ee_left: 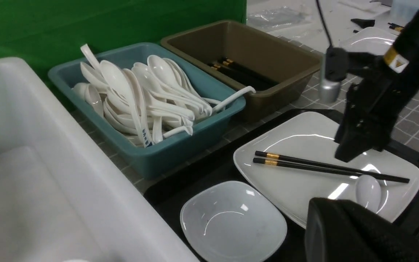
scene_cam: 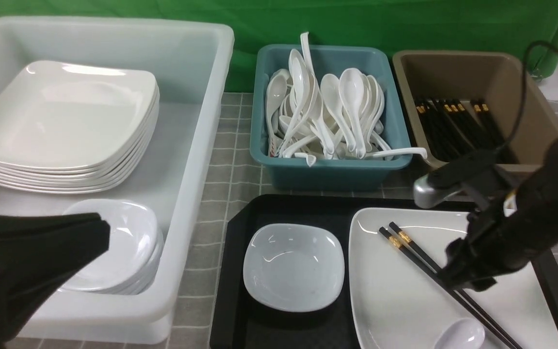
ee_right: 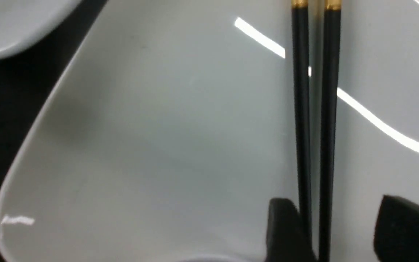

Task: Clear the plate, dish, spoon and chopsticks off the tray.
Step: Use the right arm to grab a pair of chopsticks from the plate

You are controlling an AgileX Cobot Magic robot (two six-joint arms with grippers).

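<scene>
The black tray holds the small dish on its left and the large white plate on its right. The black chopsticks lie diagonally across the plate, and the white spoon rests on the plate's near edge. My right gripper is coming down above the plate, open, with the chopsticks below its fingers. In the front view my left gripper hovers shut and empty over the white tub, away from the tray.
A white tub on the left holds a stack of plates and a stack of dishes. A teal tub full of spoons and a brown tub with chopsticks stand behind the tray.
</scene>
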